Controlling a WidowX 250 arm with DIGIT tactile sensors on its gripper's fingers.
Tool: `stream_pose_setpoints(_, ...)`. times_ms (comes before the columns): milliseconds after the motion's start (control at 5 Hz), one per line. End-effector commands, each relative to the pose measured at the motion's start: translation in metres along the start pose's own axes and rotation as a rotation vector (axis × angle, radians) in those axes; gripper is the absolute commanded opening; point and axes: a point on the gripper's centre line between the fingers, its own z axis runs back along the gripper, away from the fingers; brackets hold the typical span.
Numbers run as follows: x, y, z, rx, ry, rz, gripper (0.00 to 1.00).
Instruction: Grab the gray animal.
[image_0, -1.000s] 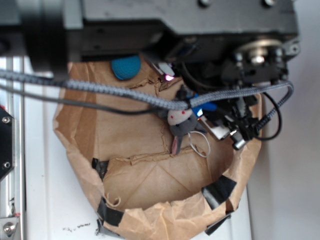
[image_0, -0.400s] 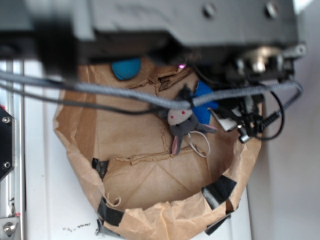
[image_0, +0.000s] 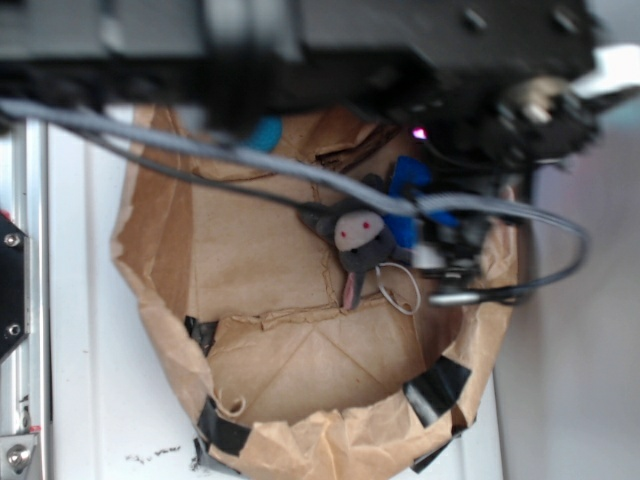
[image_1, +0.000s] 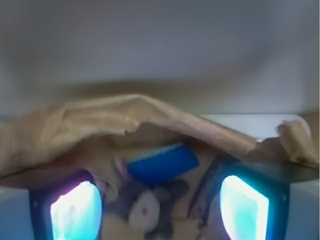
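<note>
Swinging arm has shifted across paper bag (image_0: 160, 290) since a second ago. Gripper (image_1: 160, 210) spread wide, glowing fingers (image_1: 75, 212) flanking gray animal (image_1: 145, 210) (lying just below blue block (image_1: 162, 162)). Lined up; nothing held yet.

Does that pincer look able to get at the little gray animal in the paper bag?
Probably yes: the gray animal lies uncovered between the pincer's open fingers, with only the blue rectangle lying just behind it.
</note>
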Motion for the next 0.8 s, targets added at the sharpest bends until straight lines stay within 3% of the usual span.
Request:
stream_pose_setpoints(0, -0.058, -0.036, 0.068, -0.136, -0.078, -0.459, 1.00)
stream_pose_setpoints(200, -0.100, -0.056, 0.072, -0.089, 0.034, -0.507, 1.00)
stream_pose_setpoints(600, -0.100, -0.056, 0.072, -0.089, 0.034, -0.507, 1.00)
